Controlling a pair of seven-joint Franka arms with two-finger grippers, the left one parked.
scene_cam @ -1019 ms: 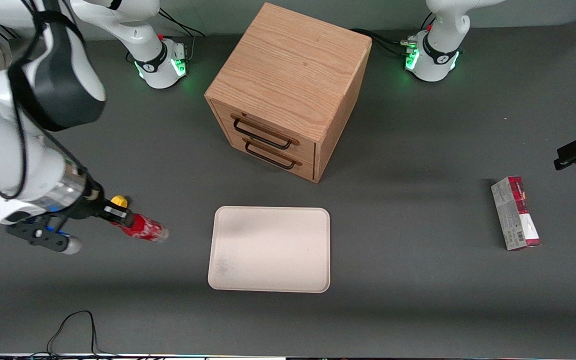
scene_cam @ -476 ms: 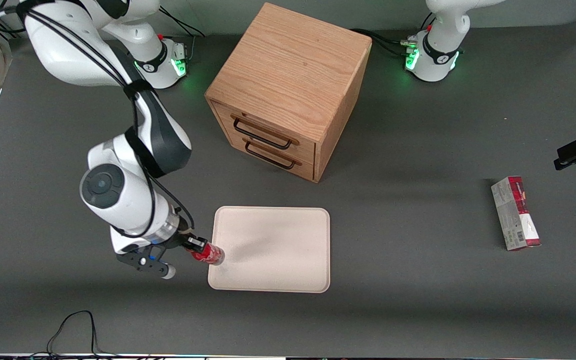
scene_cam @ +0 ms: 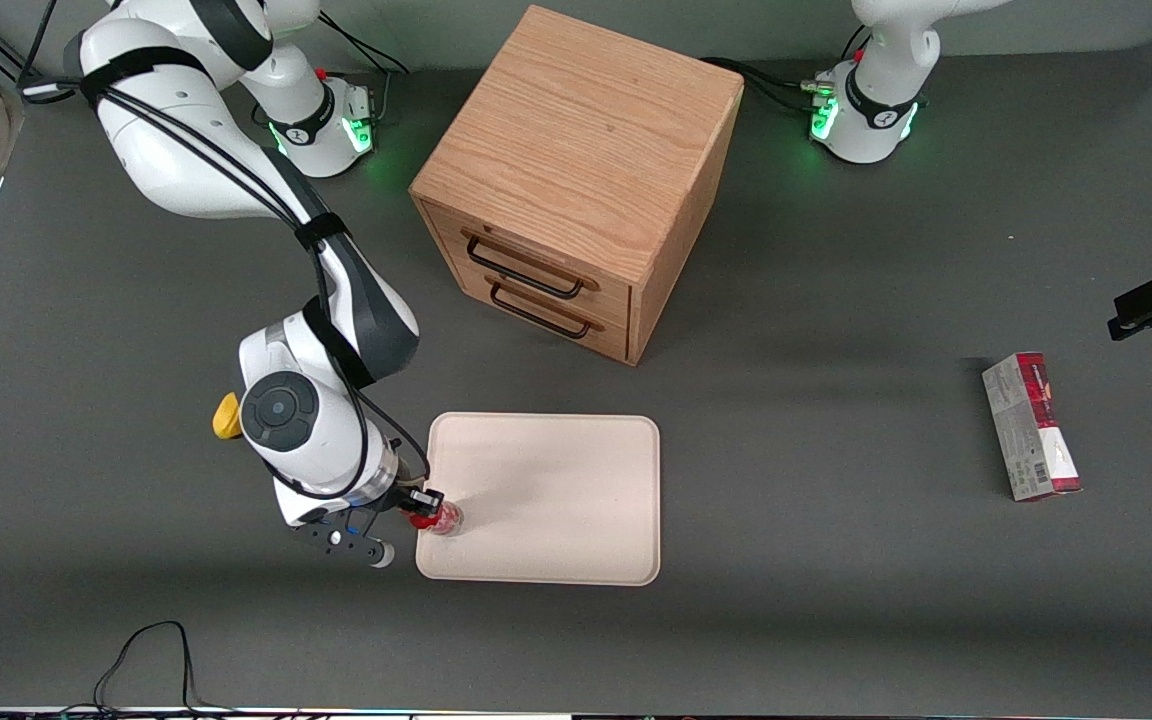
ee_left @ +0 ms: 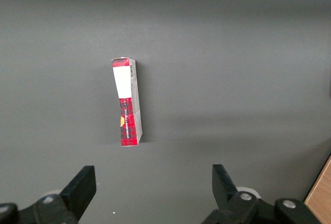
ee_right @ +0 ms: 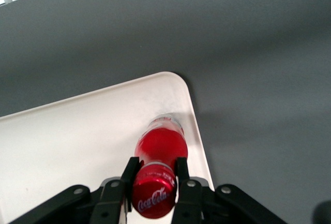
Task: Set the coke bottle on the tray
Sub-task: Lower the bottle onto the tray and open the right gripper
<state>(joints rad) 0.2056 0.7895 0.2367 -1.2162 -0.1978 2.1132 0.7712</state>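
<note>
Pincer pinches the coke bottle upright just inside the tray corner, lower-left frame; open tray alongside.

Evenly lit from above, soft and diffuse, no harsh glare. Broad, faint shadow bands across the dark table, one nearer the front camera than the tray, another beside the wooden cabinet. Green glow at the arm bases. Sharp focus throughout the front view. Mild sheen on the red cap of the coke bottle, clamped by the gripper. Soft shadow beside the carton.
</note>
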